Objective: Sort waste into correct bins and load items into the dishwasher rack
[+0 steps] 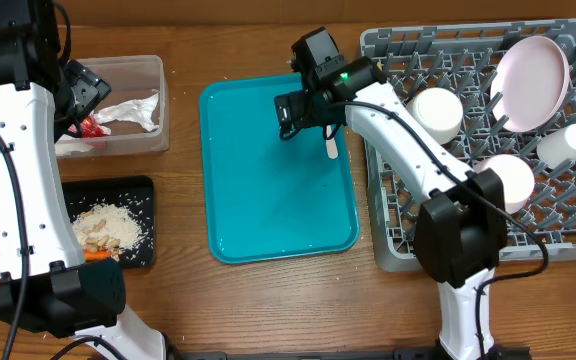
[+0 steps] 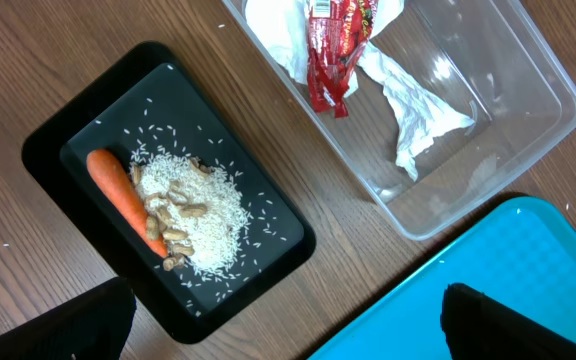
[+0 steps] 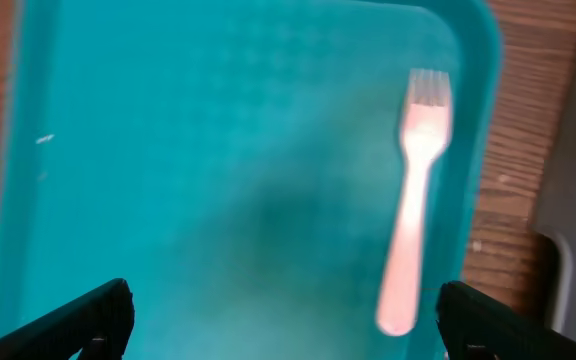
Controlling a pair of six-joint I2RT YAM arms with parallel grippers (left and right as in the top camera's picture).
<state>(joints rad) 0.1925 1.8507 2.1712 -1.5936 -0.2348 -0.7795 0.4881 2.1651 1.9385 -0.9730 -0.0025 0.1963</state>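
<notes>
A: White fork (image 3: 413, 200)?
B: 1 pc; flat on teal tray (image 3: 218, 150), close to one long rim.
A: Hands?
B: R hand (image 3: 283, 320) above tray, released, empty; L hand (image 2: 283, 328) beside tray, released.

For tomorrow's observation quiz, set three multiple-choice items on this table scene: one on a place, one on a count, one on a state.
1. The fork lies:
A. on the teal tray
B. on the bare table
C. on the floor

2. How many dishes stand in the rack?
A. two
B. four
C. six

3. The right gripper is:
A. open, holding nothing
B. shut on the fork
C. shut on a napkin

Answers:
1 A: the fork lies flat near the tray's right edge.
2 B: the rack holds a plate, two bowls and a cup.
3 A: its jaws stand wide apart, and the fork lies free on the tray.
</notes>
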